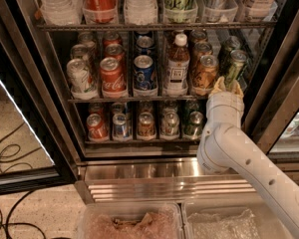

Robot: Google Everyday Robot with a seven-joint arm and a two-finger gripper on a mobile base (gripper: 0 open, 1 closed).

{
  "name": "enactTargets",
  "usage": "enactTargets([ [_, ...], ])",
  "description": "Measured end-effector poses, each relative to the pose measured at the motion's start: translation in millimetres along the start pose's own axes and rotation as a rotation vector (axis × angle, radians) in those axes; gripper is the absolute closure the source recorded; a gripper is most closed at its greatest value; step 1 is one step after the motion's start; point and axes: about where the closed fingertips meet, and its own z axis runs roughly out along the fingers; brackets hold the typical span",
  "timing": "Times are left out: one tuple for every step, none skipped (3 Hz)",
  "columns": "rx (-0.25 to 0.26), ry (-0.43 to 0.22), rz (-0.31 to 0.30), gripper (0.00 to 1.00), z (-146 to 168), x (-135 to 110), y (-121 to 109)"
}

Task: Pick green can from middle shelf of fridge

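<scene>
The fridge (37,78) stands open in front of me. Its middle shelf (139,99) holds lanes of cans and a white-capped bottle (177,66). Two dark green cans stand in the far right lane: the front green can (235,65), slightly tilted, and a second one (228,48) behind it. My gripper (227,86) is at the right end of this shelf, on the end of the white arm (239,153). It is partly open around the lower part of the front green can, whose base is hidden behind the gripper.
An amber can (206,73) stands just left of the gripper, then a blue can (144,73), a red can (112,76) and a whitish can (78,76). Smaller cans (145,125) fill the rack below. The ribbed steel base (149,180), plastic bins (129,223) and the door frame (279,98) are near.
</scene>
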Motion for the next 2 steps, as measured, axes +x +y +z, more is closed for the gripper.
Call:
enactTargets([
  [0.0,0.0,0.0,0.39,0.0,0.0,0.0],
  [0.0,0.0,0.0,0.17,0.0,0.0,0.0],
])
